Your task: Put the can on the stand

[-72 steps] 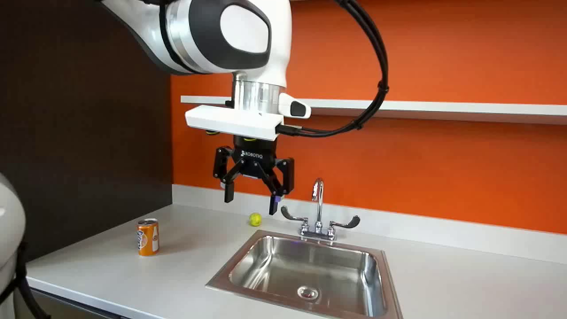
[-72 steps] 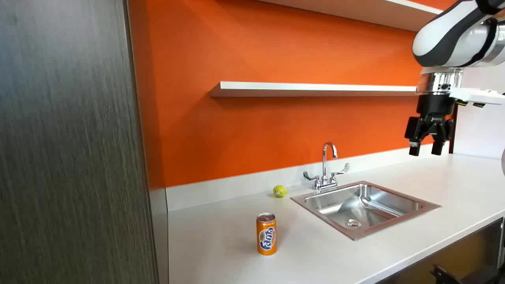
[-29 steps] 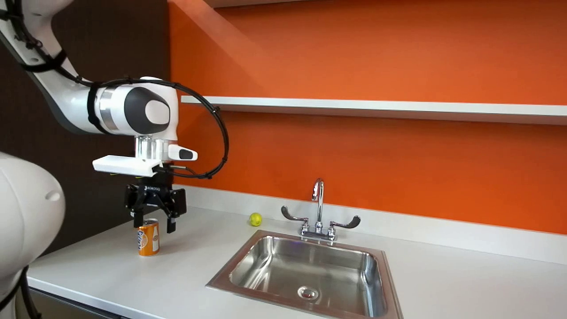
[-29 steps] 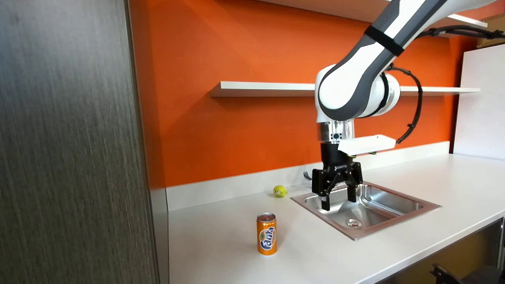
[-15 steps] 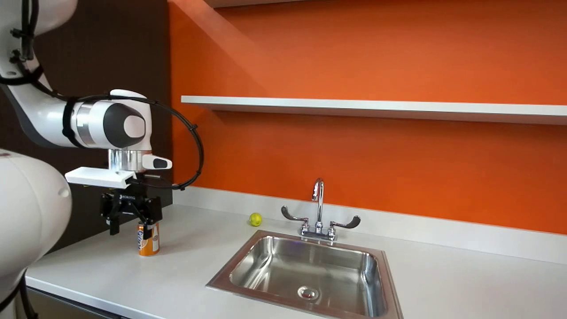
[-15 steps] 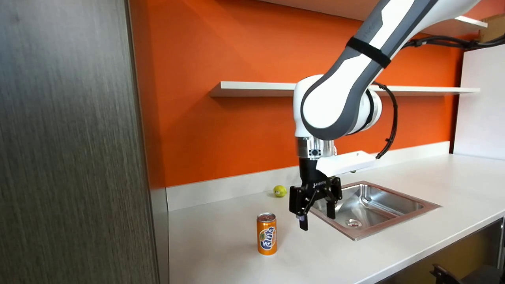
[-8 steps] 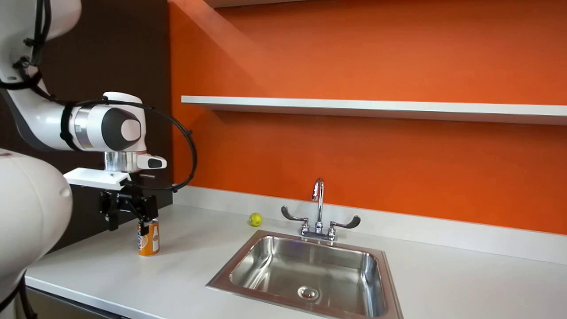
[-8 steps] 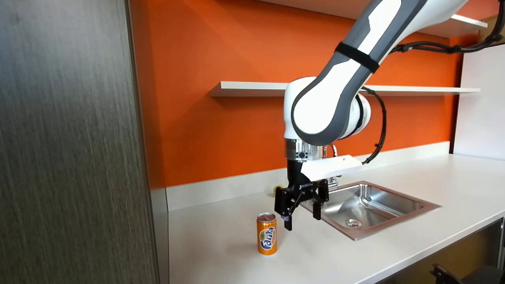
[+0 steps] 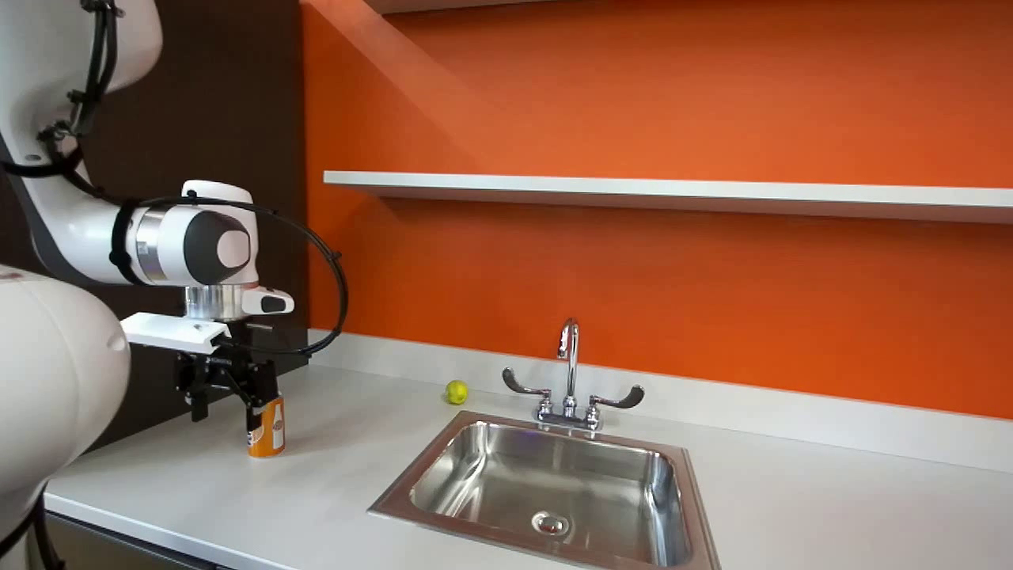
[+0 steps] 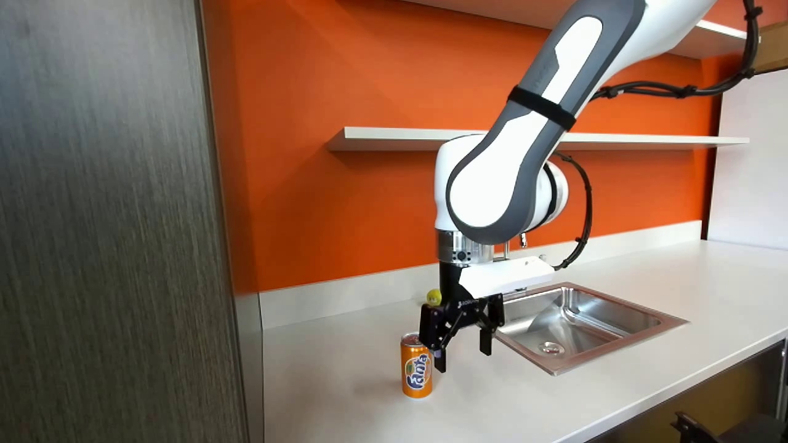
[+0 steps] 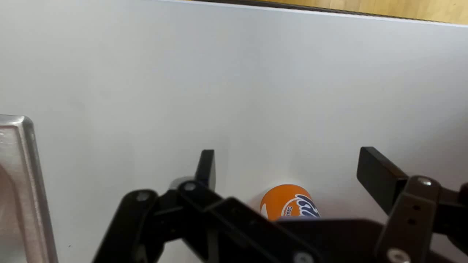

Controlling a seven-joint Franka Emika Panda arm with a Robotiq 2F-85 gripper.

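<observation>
The can [image 9: 272, 431], orange with a Fanta label, stands upright on the counter, near its dark-walled end, in both exterior views [image 10: 415, 372]. The stand, a long white shelf [image 9: 665, 188], runs along the orange wall, also in an exterior view [image 10: 381, 134]; it is out of the wrist view. My gripper [image 9: 227, 413] points down, open and empty, beside the can, its tips below the can's top, in an exterior view [image 10: 463, 355]. One finger partly covers the can. In the wrist view the can [image 11: 287, 201] shows between the spread fingers [image 11: 287, 166], its top hidden by the gripper body.
A steel sink [image 9: 688, 491] with a faucet [image 9: 568, 372] is set in the white counter [image 9: 332, 491]. A small yellow-green ball [image 9: 457, 392] lies near the backsplash. A dark panel [image 10: 111, 246] bounds the counter's end. Another shelf [image 10: 523, 13] is higher up.
My open gripper has come from above the sink area toward the can and lowered. In the last half second it sank further and drew nearer the can. The can has not moved.
</observation>
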